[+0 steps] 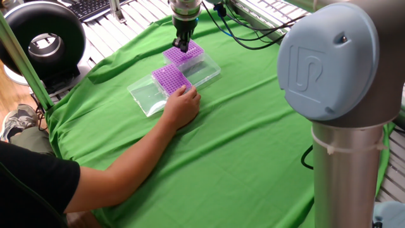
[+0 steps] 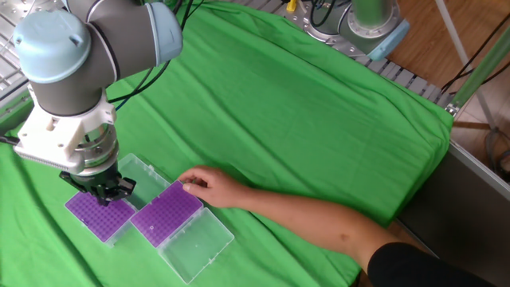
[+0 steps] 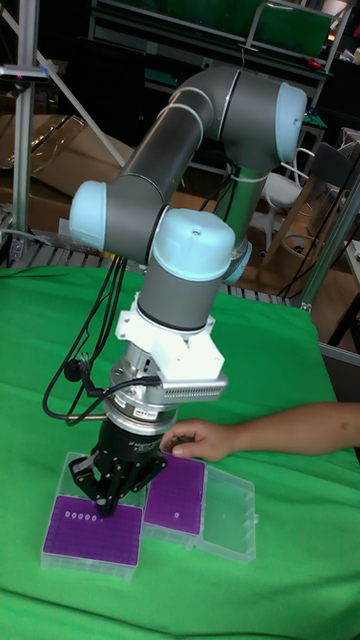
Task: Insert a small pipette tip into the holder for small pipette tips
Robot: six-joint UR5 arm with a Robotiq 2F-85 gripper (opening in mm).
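Two square purple racks in clear boxes lie on the green cloth. My gripper (image 1: 183, 48) (image 2: 102, 195) (image 3: 100, 513) hangs straight down over the holder for small pipette tips (image 1: 190, 55) (image 2: 94, 218) (image 3: 90, 545). Its fingers are shut to a point that touches the rack's top, at the end of a short row of white tips. The small pipette tip between the fingers is barely visible. The second rack (image 1: 169, 78) (image 2: 167, 211) (image 3: 178, 495) sits beside it, steadied by a person's hand (image 1: 182, 106) (image 2: 203, 185) (image 3: 195, 440).
Both boxes have open clear lids (image 1: 147, 96) (image 2: 195, 247) (image 3: 228, 515) lying flat next to them. The person's forearm (image 1: 126, 158) reaches across the cloth from the front left. My own grey arm (image 1: 335, 95) stands at the right, and a black ring-shaped device (image 1: 44, 38) at the far left.
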